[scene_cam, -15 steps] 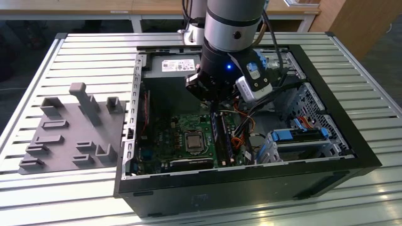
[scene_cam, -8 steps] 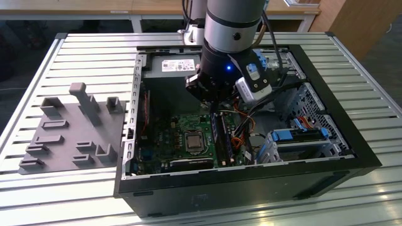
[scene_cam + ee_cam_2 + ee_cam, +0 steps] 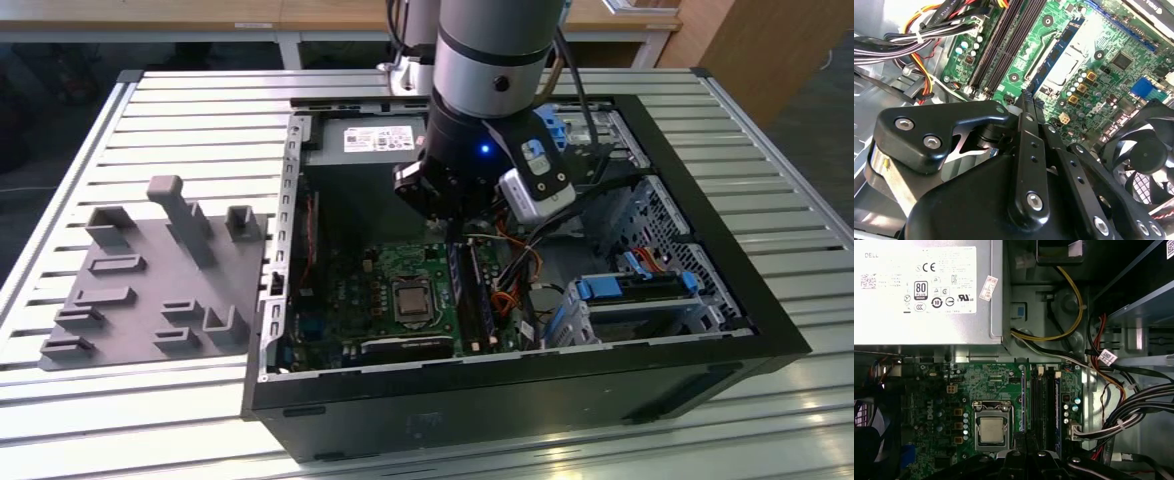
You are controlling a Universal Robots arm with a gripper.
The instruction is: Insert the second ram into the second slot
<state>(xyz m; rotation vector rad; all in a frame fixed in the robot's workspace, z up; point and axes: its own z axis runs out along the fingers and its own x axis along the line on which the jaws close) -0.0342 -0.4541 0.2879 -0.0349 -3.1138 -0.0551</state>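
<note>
Slats of a metal surface [image 3: 160, 110] carry an open computer case [image 3: 534, 390]. Inside it, the processor socket [image 3: 991, 430] sits on a green motherboard [image 3: 939, 390]. The arm [image 3: 487, 60] reaches down into the case, and its hand [image 3: 451, 228] hangs just above the board, near the socket.

In both wrist views the hand's black fingers [image 3: 1024, 130] draw in to a narrow tip, pinched on the second ram [image 3: 1063, 44]. The thin blue stick juts out from the tip. In the first wrist view it shows edge-on [image 3: 1023, 400], lying between the socket and the dark memory slots [image 3: 1041, 405] and parallel to both. Whether its lower edge touches the board I cannot tell.

Another bluish stick [image 3: 1058, 410] looks seated in the slot farthest from the socket. Beyond that slot from the socket runs a bundle of grey cables [image 3: 1134, 410]. A silver power supply [image 3: 924, 290] sits past the board's edge, well apart from the socket, and a black fan [image 3: 1144, 155] sits near it. A grey fixture [image 3: 147, 280] with upright pegs rests on the surface outside the case, well apart from the socket.
</note>
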